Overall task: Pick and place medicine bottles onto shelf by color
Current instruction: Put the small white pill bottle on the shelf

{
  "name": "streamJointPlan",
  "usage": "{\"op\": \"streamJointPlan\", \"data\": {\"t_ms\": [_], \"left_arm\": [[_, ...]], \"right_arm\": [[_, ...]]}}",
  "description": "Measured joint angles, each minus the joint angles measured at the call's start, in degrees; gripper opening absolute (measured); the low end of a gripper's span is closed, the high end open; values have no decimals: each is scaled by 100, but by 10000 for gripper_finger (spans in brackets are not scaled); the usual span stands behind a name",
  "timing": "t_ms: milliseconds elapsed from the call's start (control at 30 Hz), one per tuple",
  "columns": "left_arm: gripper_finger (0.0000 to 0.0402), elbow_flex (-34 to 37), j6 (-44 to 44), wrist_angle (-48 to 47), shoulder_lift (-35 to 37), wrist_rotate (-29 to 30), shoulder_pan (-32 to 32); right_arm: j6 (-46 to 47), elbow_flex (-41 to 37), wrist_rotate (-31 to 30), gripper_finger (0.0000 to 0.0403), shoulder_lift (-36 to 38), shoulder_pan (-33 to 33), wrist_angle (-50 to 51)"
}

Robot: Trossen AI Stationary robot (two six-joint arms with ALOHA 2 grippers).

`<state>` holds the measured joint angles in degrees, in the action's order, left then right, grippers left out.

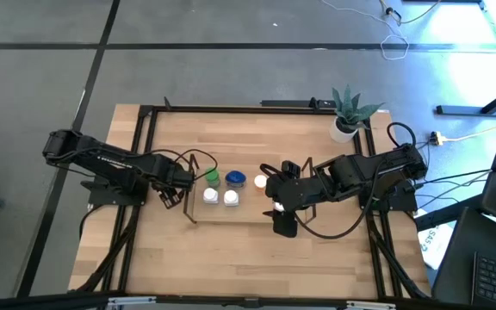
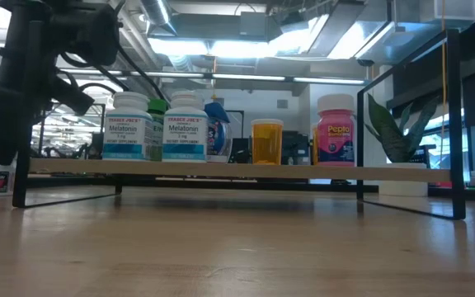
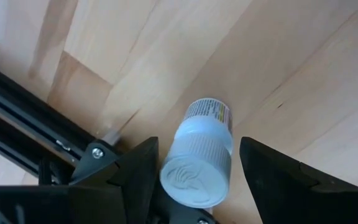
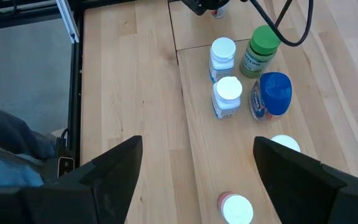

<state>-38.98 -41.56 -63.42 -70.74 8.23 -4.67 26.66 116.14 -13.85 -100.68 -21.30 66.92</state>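
The left claw (image 3: 194,186) stands apart around a white-capped bottle (image 3: 197,165), one finger on each side; a gap shows at the far finger, so it does not look clamped. That bottle stands upright on bare wood, just off the shelf's end, beside the black frame (image 3: 23,134).

Beyond the left claw, on the shelf (image 1: 198,217), stand two Melatonin bottles (image 2: 128,125) with white caps, a green-capped bottle (image 4: 258,51) and a blue-capped one (image 4: 272,93) close behind them. Farther along are two amber bottles (image 2: 266,141) and a pink Pepto bottle (image 2: 335,129).

The right claw (image 4: 194,165) hangs wide apart and empty over the shelf, the pink bottle just below it.

By my judgement the task is well along: seven are shelved, and the white-capped one is left to join the Melatonin pair.
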Motion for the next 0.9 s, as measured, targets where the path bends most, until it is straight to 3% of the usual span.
{"op": "streamJointPlan", "data": {"t_ms": [600, 900], "left_arm": [[160, -65, -120, -84, 2, -158, -3], [156, -510, -161, -507, 2, -196, -60]], "right_arm": [[-3, 0, -2, 307, 0, 0, 0], [-2, 0, -1, 307, 0, 0, 0]]}}
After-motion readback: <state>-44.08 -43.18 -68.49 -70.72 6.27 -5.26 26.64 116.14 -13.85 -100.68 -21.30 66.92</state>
